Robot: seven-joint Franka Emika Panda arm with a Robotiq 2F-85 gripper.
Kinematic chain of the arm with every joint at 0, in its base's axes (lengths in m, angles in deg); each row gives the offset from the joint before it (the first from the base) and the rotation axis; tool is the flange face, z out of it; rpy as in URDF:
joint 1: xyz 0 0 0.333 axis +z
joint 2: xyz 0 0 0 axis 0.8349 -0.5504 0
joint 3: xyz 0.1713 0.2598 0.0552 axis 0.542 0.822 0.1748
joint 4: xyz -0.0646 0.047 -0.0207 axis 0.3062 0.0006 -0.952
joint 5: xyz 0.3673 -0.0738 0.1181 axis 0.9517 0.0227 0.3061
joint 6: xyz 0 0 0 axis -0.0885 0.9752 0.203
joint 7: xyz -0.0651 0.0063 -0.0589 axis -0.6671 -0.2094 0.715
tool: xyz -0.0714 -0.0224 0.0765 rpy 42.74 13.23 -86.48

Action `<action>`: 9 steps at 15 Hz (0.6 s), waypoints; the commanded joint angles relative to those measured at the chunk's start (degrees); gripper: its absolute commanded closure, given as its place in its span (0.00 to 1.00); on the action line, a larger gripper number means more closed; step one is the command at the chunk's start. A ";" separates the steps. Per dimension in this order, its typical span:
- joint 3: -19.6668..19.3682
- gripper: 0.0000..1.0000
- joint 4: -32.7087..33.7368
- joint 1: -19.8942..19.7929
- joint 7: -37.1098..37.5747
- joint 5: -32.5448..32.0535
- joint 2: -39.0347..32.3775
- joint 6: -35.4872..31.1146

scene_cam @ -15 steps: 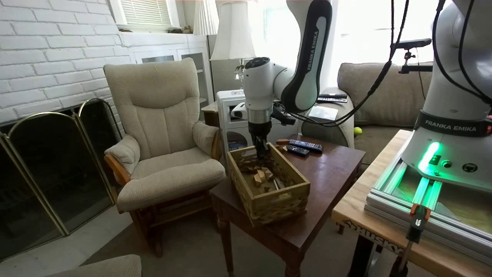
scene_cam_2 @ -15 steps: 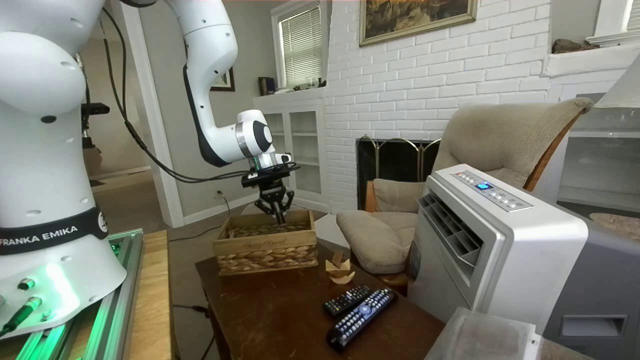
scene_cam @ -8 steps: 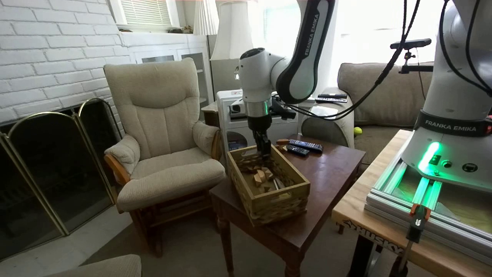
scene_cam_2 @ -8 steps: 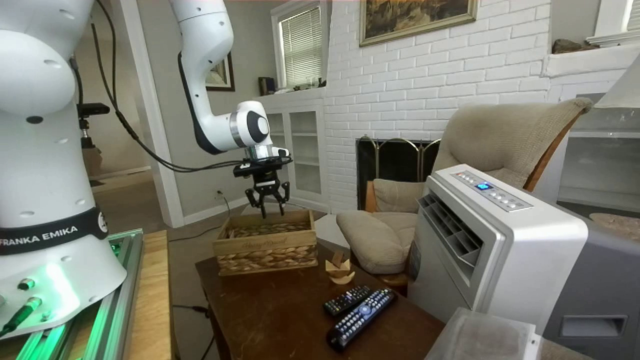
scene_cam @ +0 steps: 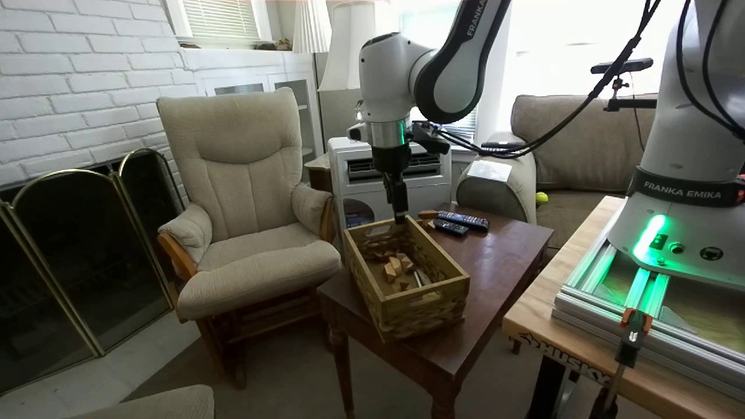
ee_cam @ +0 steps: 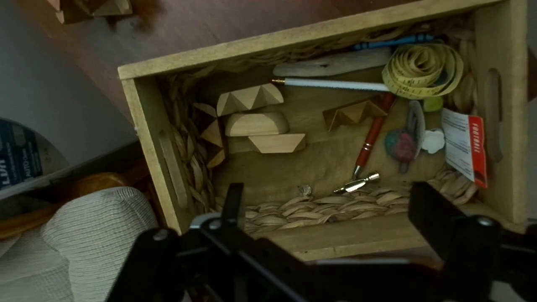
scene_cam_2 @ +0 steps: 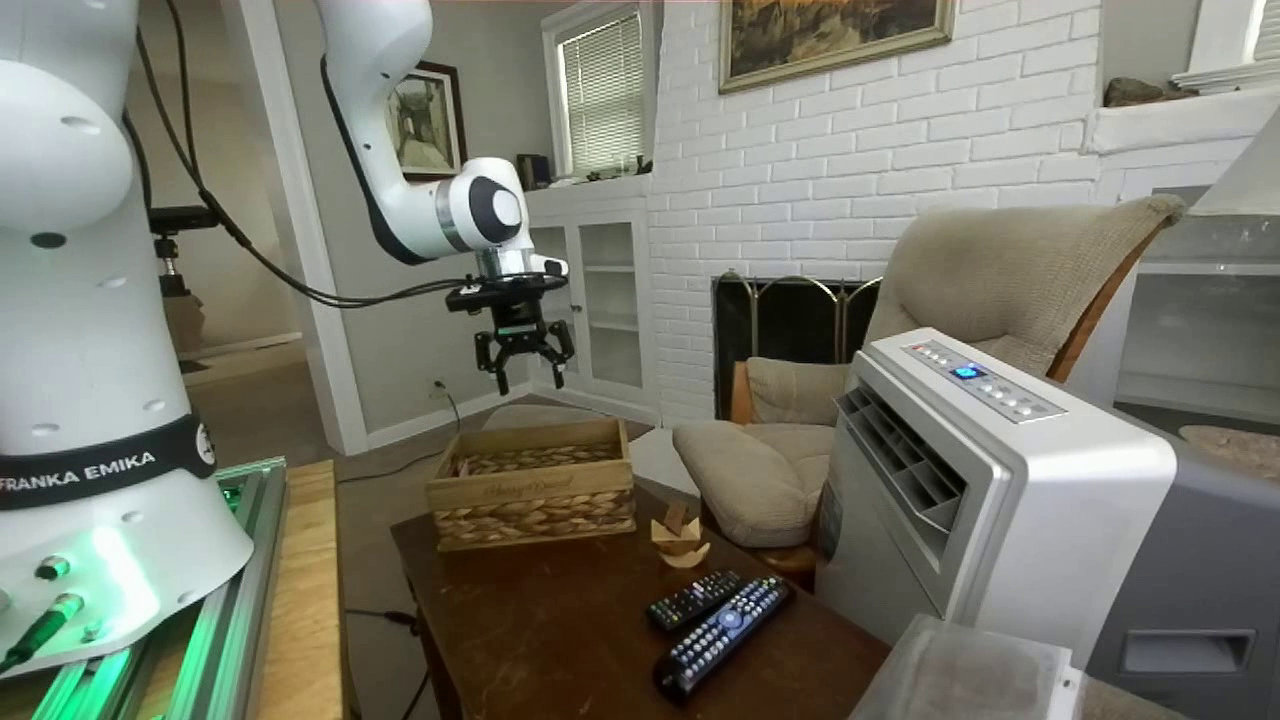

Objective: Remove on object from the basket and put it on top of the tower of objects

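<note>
The basket, woven with a wooden rim, stands on the dark side table in both exterior views. My gripper hangs above it, its fingers spread wide. In the wrist view nothing sits between the fingertips; the gripper is over the basket's lower side. Tan wooden pieces lie inside at the left: a half-round block, a notched piece and a trapezoid block. Another notched piece lies by a red pen. The small tower of tan pieces stands on the table beside the basket.
A rolled yellow tape measure, a white pencil and a red pen share the basket. Two remotes lie near the tower. A white appliance and a beige armchair stand close to the table.
My gripper has gone from narrow, with its fingertips low at the basket, to wide apart. It has risen well above the rim. Basket and tower have stayed put.
</note>
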 commanded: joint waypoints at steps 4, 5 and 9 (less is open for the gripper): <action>3.42 0.00 -0.79 -6.31 -0.34 15.09 5.68 7.35; 3.61 0.00 -0.70 -7.05 -0.76 17.09 6.17 8.11; 3.59 0.00 -0.79 -8.95 -1.24 22.70 8.50 9.58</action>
